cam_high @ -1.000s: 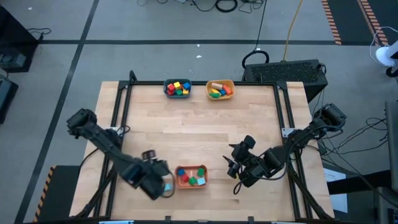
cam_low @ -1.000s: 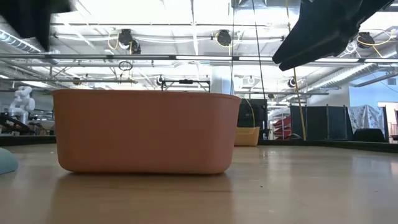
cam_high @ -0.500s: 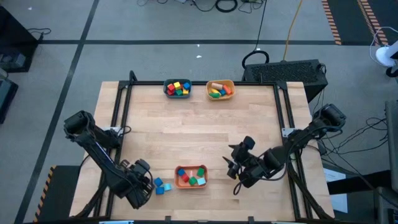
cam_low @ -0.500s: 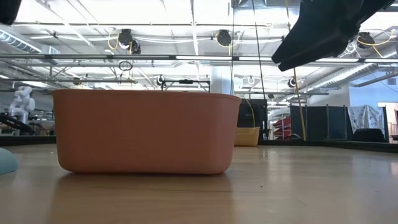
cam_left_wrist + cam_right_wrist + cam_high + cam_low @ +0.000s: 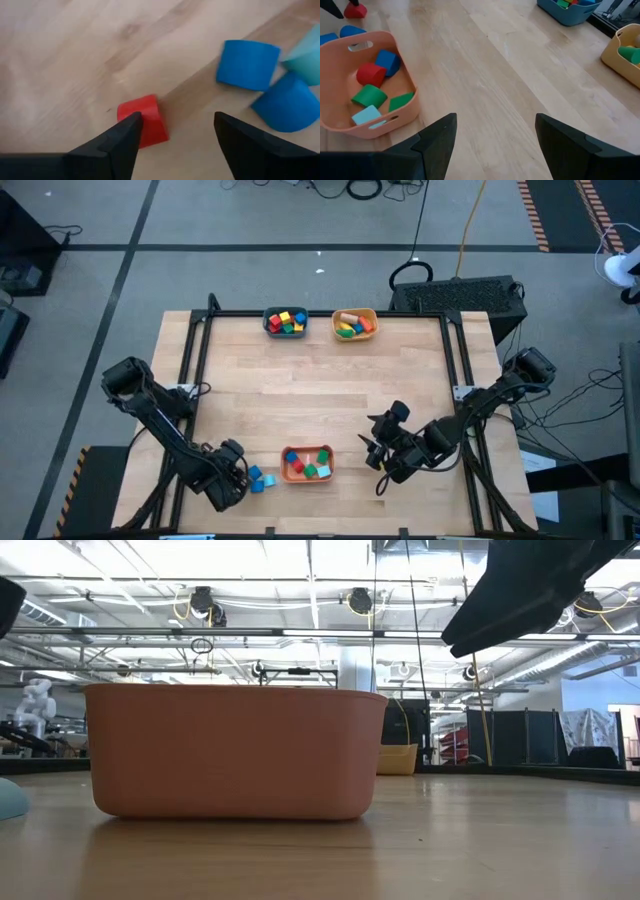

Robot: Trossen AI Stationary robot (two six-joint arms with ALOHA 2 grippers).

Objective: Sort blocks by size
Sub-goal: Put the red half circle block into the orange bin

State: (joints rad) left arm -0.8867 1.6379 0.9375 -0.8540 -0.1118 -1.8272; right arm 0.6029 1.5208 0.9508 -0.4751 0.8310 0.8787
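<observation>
My left gripper (image 5: 232, 472) is low over the table's near left part and open. A small red block (image 5: 146, 119) lies on the wood by one fingertip. Two blue blocks (image 5: 248, 65) (image 5: 287, 102) and a light blue one (image 5: 310, 57) lie just beyond, between the gripper and the orange bowl (image 5: 307, 463). The bowl holds blue, red, green and light blue blocks (image 5: 370, 74). My right gripper (image 5: 495, 135) is open and empty, right of the orange bowl (image 5: 350, 127) and above the table. My left gripper's one fingertip (image 5: 131, 125) stands right at the red block's side (image 5: 142, 116), with the block resting on the table. I cannot tell whether it touches. The other finger is clear of it.
A teal bowl (image 5: 285, 322) and a yellow bowl (image 5: 354, 324), both with blocks, stand at the far edge. Bare wood lies between them and the orange bowl (image 5: 235, 750). A black frame runs along the table's sides.
My left gripper has gone toward the table's left edge, off the spot above the blue blocks beside the orange bowl. The blue blocks now show uncovered on the table.
</observation>
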